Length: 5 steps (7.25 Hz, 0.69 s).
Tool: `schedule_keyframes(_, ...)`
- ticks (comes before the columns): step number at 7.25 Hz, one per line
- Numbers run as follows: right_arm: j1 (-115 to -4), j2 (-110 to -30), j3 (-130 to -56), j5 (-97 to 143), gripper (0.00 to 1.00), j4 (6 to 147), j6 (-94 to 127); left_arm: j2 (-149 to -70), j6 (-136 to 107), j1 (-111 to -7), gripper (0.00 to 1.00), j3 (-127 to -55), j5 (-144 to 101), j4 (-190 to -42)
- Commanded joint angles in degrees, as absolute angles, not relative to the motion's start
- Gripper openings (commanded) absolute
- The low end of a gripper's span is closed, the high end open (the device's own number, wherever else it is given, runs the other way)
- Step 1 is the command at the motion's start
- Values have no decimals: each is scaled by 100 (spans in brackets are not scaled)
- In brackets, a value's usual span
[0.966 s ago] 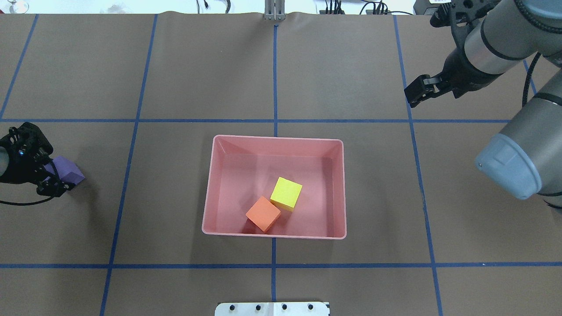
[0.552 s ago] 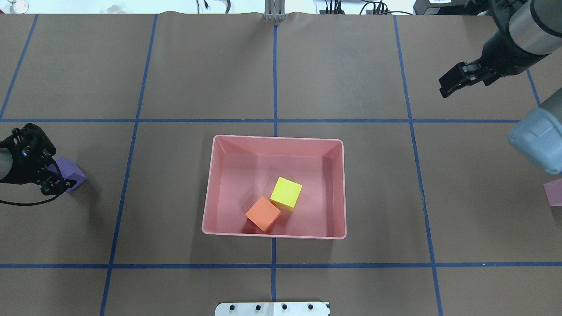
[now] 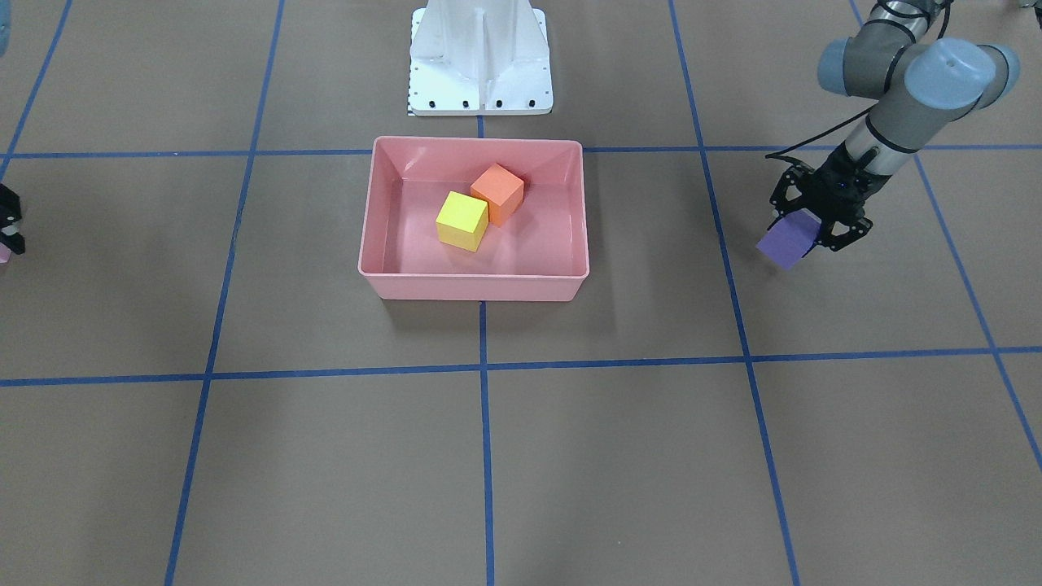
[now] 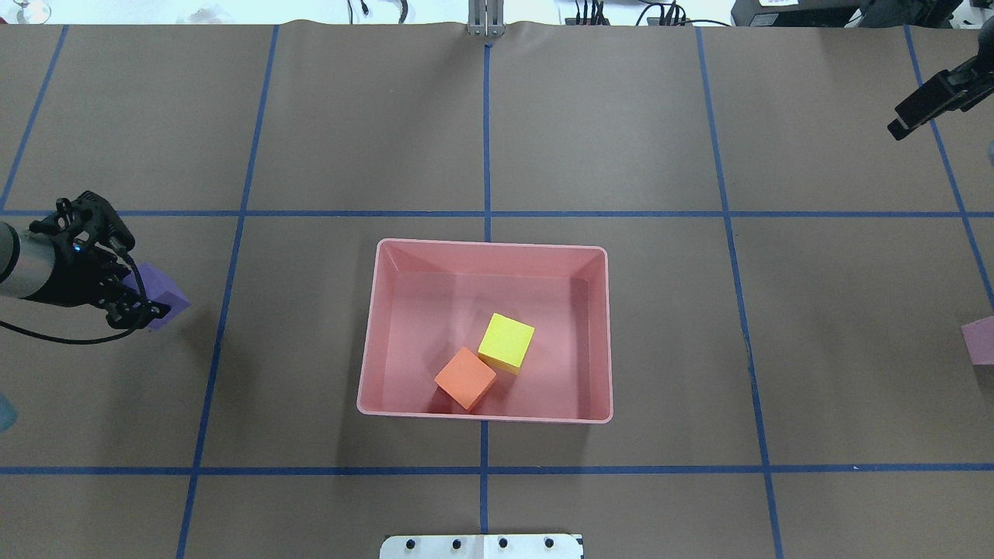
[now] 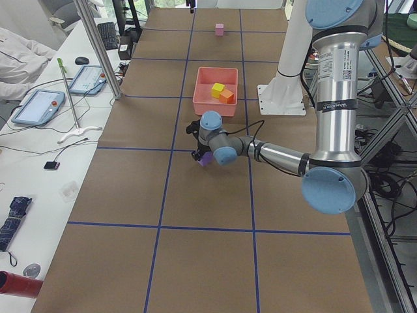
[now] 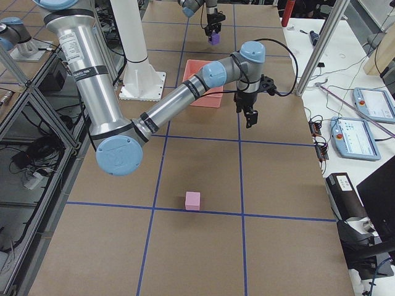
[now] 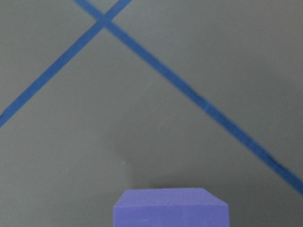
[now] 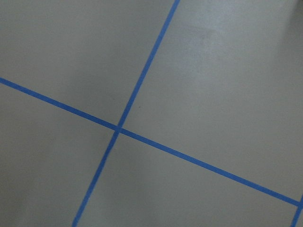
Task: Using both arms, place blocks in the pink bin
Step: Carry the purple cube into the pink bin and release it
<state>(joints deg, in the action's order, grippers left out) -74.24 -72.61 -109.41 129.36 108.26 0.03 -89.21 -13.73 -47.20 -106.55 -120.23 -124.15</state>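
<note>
The pink bin (image 4: 489, 244) sits mid-table and holds the yellow block (image 4: 506, 341) and the orange block (image 4: 464, 378), touching each other. My left gripper (image 4: 138, 309) is shut on the purple block (image 4: 167, 299) and holds it just above the table, well left of the bin. It also shows in the front view (image 3: 816, 226) with the purple block (image 3: 785, 242). My right gripper (image 4: 902, 129) hangs high at the far right, empty and open. The light pink block (image 4: 980, 341) lies on the table at the right edge.
The white pedestal (image 3: 480, 57) stands just in front of the bin on the robot's side. Blue tape lines grid the brown table. A side bench with tablets (image 6: 361, 139) and a metal post (image 6: 321, 43) runs along the far edge.
My left gripper has carried the purple block up and a little rightward toward the bin. My right arm has swung away to the far right, uncovering the light pink block.
</note>
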Motion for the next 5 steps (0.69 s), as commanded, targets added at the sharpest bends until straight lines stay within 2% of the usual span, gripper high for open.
schedule_keyframes(1, -7681, -7749, -10793, 13017, 100, 10515, -544, -10100, -2113, -4711, 41, -11739, -12050, -10153)
schedule_keyframes(3, -7716, -8521, -10732, 13130, 100, 9549, -545, -11577, -2976, -4545, 42, -11734, -12041, -8865)
schedule_keyframes(5, -7778, -9339, -10705, 13157, 100, 8574, -536, -12275, -3687, -4019, 43, -11533, -11962, -8631)
